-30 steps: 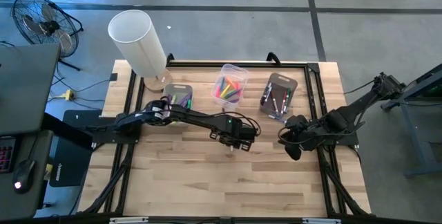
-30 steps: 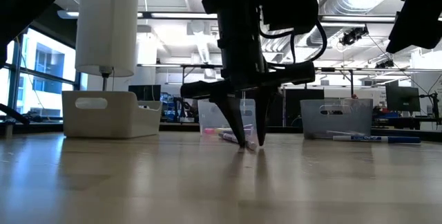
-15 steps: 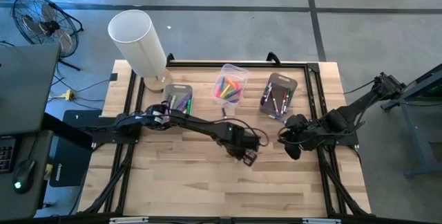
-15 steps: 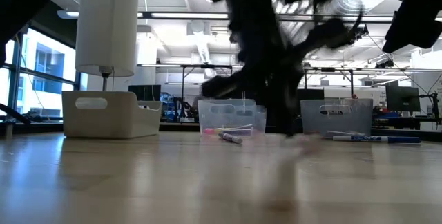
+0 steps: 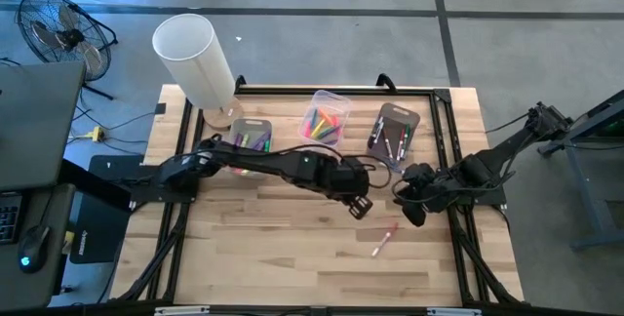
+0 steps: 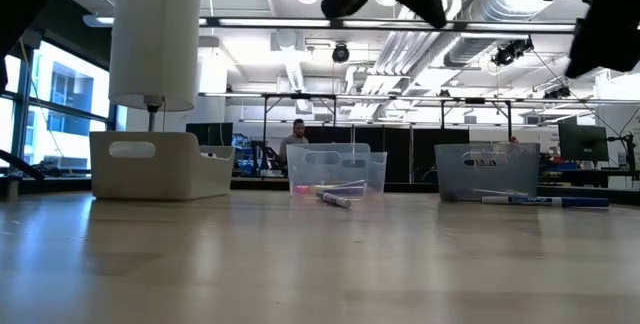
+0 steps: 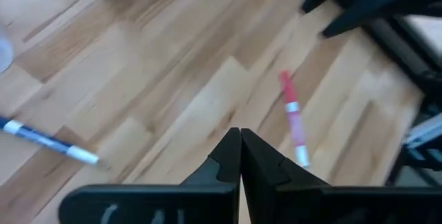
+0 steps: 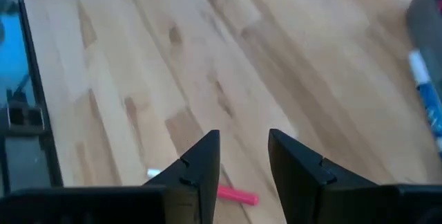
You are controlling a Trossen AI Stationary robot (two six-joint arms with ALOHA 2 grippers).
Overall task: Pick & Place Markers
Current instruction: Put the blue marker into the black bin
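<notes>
A pink-red marker point(image 5: 385, 239) lies flat on the wood table toward the near right; it also shows as the marker point(image 7: 293, 117) in the left wrist view. My left gripper point(image 5: 359, 206) hangs above the table's middle, shut with nothing between its fingers point(image 7: 240, 156). My right gripper point(image 5: 414, 207) waits at the right, open point(image 8: 244, 156), above that marker's pink end point(image 8: 236, 196). A blue-and-white marker point(image 7: 47, 141) lies in front of the clear bin point(image 5: 325, 121). Other markers fill the white bin point(image 5: 252, 138).
A grey bin point(image 5: 393, 133) stands at the far right with a blue marker point(image 6: 545, 201) lying in front of it. A white cylinder lamp point(image 5: 195, 60) stands at the far left corner. Open wood lies toward the near edge.
My left gripper has shut, risen well above the table, rolled, and drifted a little toward the right edge. The pink-red marker that lay between its fingers has not come up with it; it now lies on the table farther toward the near right.
</notes>
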